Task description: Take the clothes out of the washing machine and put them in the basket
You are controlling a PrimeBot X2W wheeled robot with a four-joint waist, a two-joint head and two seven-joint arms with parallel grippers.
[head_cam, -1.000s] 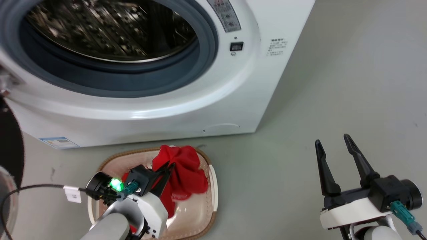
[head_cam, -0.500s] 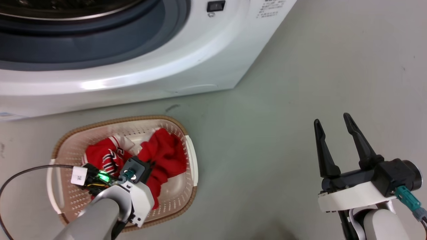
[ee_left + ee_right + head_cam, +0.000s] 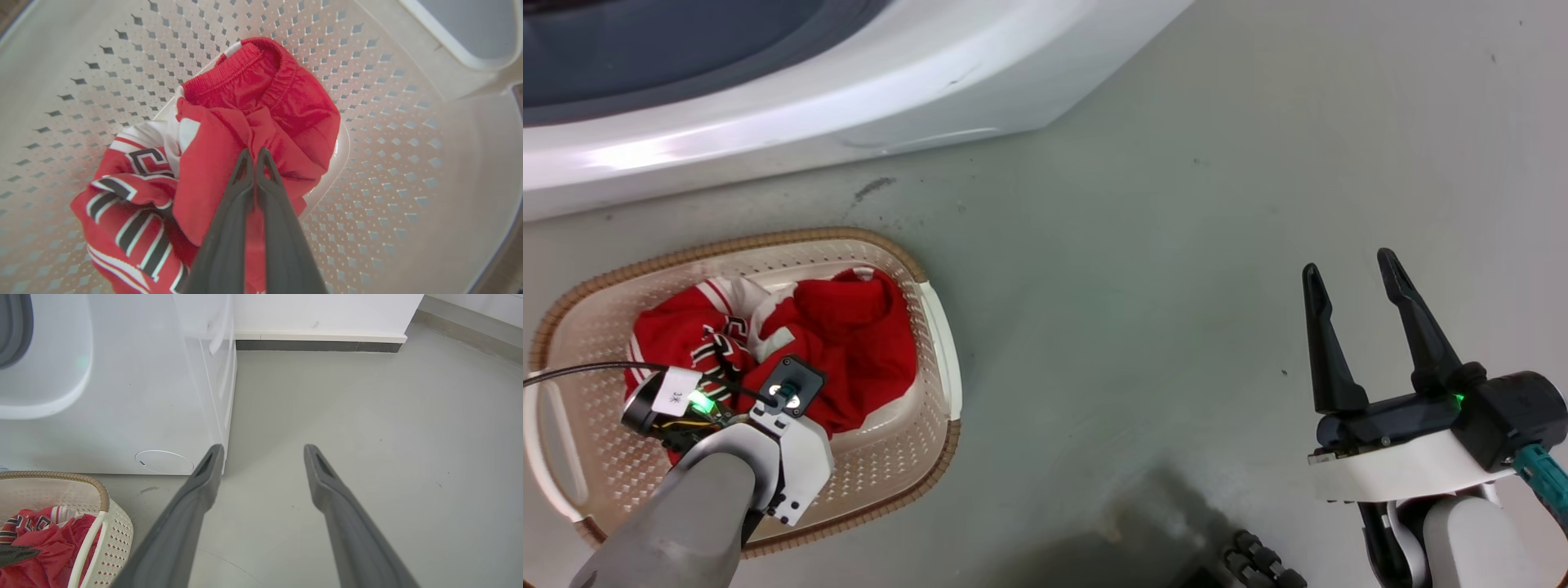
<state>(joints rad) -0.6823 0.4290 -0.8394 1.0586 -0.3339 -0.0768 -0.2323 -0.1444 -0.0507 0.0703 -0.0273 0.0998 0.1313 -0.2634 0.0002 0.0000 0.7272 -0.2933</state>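
The left gripper [image 3: 254, 157], fingers still pinched on the plain red cloth [image 3: 261, 96], had lowered it into the basket [image 3: 768, 239] beside the jersey [image 3: 678, 328]; release appeared the only step left, right gripper [image 3: 1352, 273] fingers apart.

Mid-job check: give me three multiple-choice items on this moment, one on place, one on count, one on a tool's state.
1. Where are the clothes?
A) in the drum
B) in the basket
C) on the floor

2. How many red garments are there?
A) one
B) three
C) two

3. The right tool is:
A) open
B) shut on cloth
C) shut, empty

Answers:
1 B, both lie inside its perforated walls.
2 C, a lettered jersey and a plain red cloth.
3 A, its fingers stand apart, holding nothing.
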